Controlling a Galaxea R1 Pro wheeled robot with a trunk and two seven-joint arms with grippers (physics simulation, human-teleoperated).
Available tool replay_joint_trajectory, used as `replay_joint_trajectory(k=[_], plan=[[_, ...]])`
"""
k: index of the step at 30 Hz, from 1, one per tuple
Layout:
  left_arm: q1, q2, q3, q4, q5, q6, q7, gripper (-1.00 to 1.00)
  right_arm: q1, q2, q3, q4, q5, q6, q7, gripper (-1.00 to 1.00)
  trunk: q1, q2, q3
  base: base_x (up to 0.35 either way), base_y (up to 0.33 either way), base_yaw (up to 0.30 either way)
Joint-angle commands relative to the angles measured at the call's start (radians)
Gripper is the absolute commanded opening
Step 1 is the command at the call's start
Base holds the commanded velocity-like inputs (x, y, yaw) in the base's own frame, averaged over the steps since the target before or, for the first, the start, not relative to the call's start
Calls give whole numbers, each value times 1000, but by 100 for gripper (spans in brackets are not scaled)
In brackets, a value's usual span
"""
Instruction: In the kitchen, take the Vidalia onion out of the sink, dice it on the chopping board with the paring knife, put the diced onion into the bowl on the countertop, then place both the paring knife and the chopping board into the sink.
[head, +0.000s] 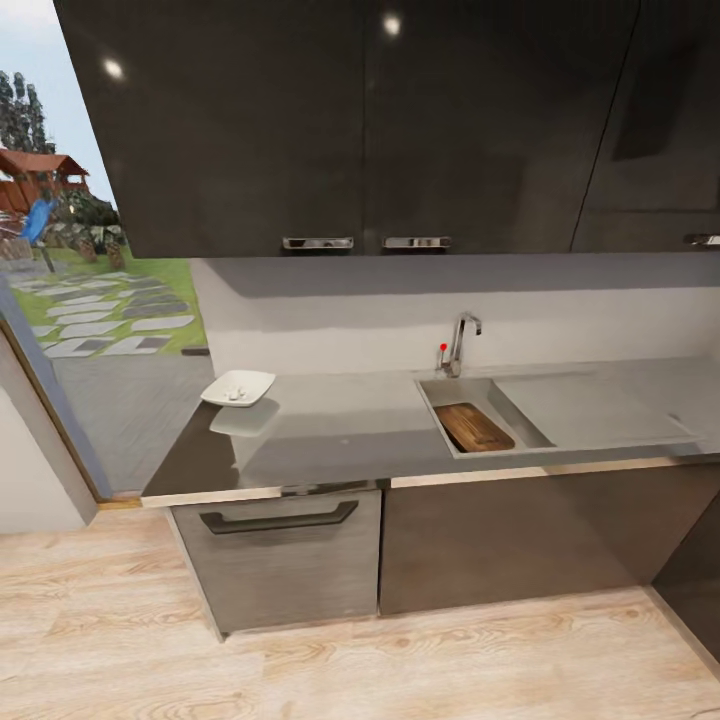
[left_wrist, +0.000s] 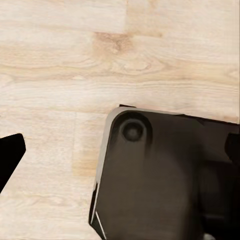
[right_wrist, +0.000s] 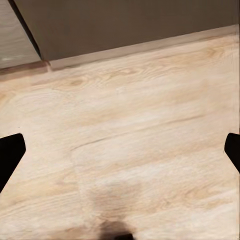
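In the head view the grey sink (head: 440, 402) is set into the glossy countertop (head: 340, 430), with its chrome faucet (head: 460, 342) and red knob behind it. The dark-brown chopping board (head: 473, 427) lies inside the basin. Near the counter's left end stands the white bowl (head: 238, 388), with something small and pale inside it. The paring knife and the onion are out of view. My left gripper (left_wrist: 120, 150) and right gripper (right_wrist: 120, 152) both hang open over the wooden floor, with nothing between the dark fingertips (right_wrist: 10, 155).
Dark wall cabinets (head: 360, 120) hang over the counter. Grey cabinet fronts with a dark bar handle (head: 280, 520) stand below it. A glass opening onto a garden (head: 90, 300) is at the left. Light wood floor (head: 350, 660) lies in front. My dark base (left_wrist: 160, 180) shows under the left gripper.
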Motion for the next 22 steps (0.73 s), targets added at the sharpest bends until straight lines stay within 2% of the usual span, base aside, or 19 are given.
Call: replay_joint_trajectory(k=[1, 11, 22], plan=[[0, 0, -2, 7, 8, 0, -3, 100, -1, 0, -2, 1, 3, 12, -2, 100, 1, -2, -2, 0, 0, 0], [0, 4, -2, 103, 8, 0, -3, 100, -1, 0, -2, -1, 3, 39, -3, 100, 1, -2, -2, 0, 0, 0], [0, 7, -2, 118, 8, 0, -2, 100, -1, 0, -2, 0, 3, 40, -3, 100, 1, -2, -2, 0, 0, 0]])
